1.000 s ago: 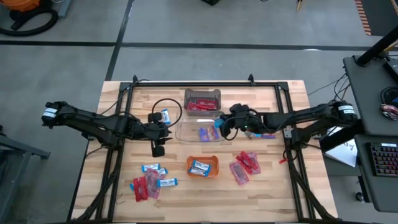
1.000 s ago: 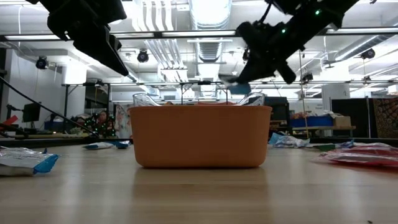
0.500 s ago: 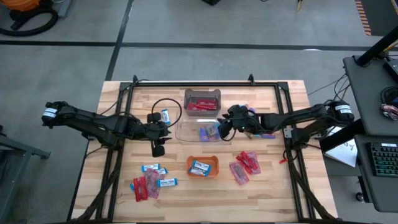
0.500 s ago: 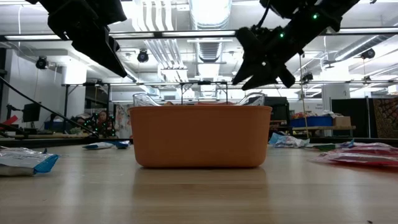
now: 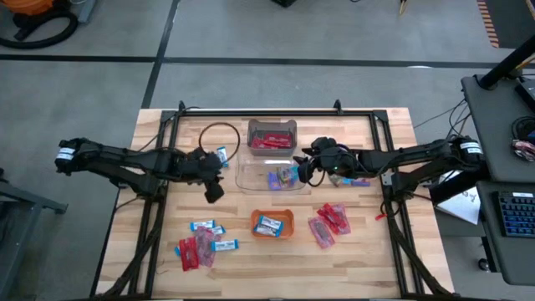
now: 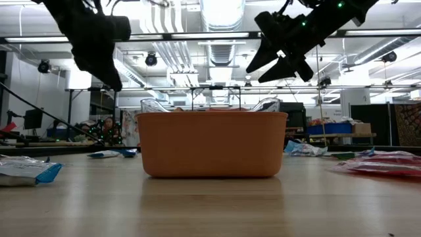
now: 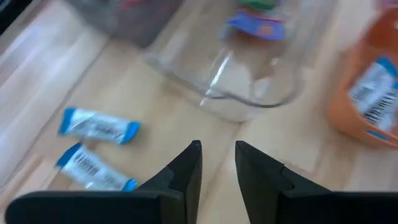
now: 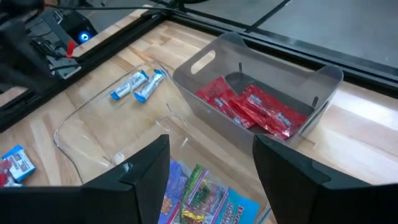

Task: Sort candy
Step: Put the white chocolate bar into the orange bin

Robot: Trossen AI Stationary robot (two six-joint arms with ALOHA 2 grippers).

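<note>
Candy, wrapped, assorted; held in bins and loose on a wooden table (image 5: 368,251).

- Purple and blue crinkly wrappers (image 5: 282,177): in a clear plastic bin (image 5: 251,179) at table centre; seen close in the right wrist view (image 8: 205,199).
- Red packets (image 5: 269,141): in a grey bin (image 5: 271,124) just behind the clear one; several flat, overlapping (image 8: 255,109).
- Blue-and-white bars (image 5: 269,224): two, in the small orange tray (image 5: 255,227) nearer the front edge; the tray (image 6: 212,143) fills the middle of the low view.
- Two blue-and-white bars (image 5: 221,155): on the table left of the grey bin, beside a loop of black cable (image 5: 219,146); shown also at (image 7: 99,126) and (image 8: 138,84).
- Loose mixed lot, red packets and blue-and-white bars (image 5: 203,242): front left of the table.
- Loose red packets (image 5: 328,224): front right, beside the orange tray.

Right gripper (image 5: 306,170): above the right end of the clear bin, fingers spread wide, holding nothing (image 8: 211,168); in the low view it hangs above the tray (image 6: 266,59).

Left gripper (image 5: 216,193): raised over bare table left of the clear bin; fingers (image 7: 186,171) narrowly parted, nothing between them.
</note>
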